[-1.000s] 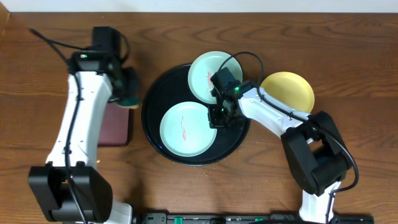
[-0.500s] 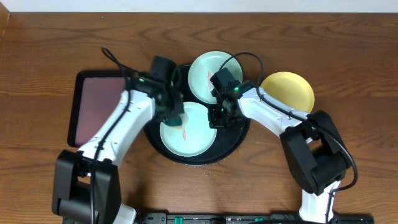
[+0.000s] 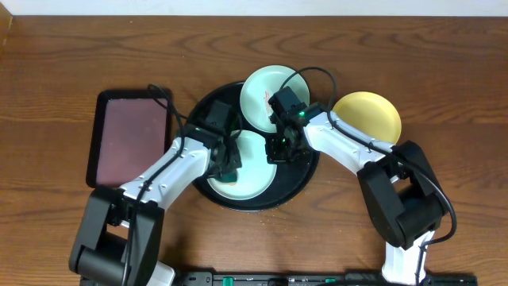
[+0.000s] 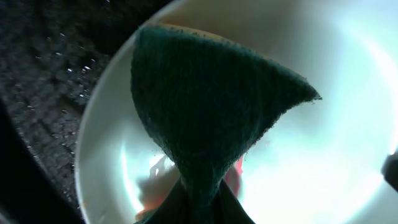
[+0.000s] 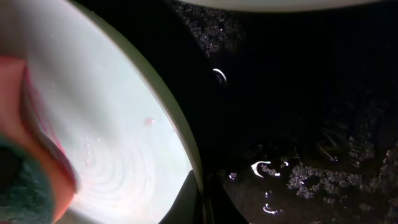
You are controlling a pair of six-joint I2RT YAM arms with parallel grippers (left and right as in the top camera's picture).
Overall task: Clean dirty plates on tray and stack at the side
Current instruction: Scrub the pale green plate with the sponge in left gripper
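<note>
The round black tray (image 3: 295, 176) holds a mint plate (image 3: 255, 171). A second mint plate (image 3: 266, 91) lies over the tray's far rim. The pale yellow plate (image 3: 367, 117) sits on the table to the right. My left gripper (image 3: 228, 165) is shut on a dark green sponge (image 4: 205, 106), which is pressed on the near mint plate (image 4: 323, 124) over its red smear (image 4: 233, 177). My right gripper (image 3: 279, 148) is shut on that plate's right rim (image 5: 198, 180). The plate (image 5: 106, 124) and the sponge (image 5: 18, 180) show in the right wrist view.
A rectangular black-rimmed maroon tray (image 3: 127, 135) lies on the wooden table left of the round tray. The tray floor (image 5: 298, 93) is wet and speckled. Cables loop over the far mint plate.
My left arm swung from beyond the maroon tray over to the near mint plate with the sponge, then slid a little towards the plate's near rim. The right arm has not moved.
</note>
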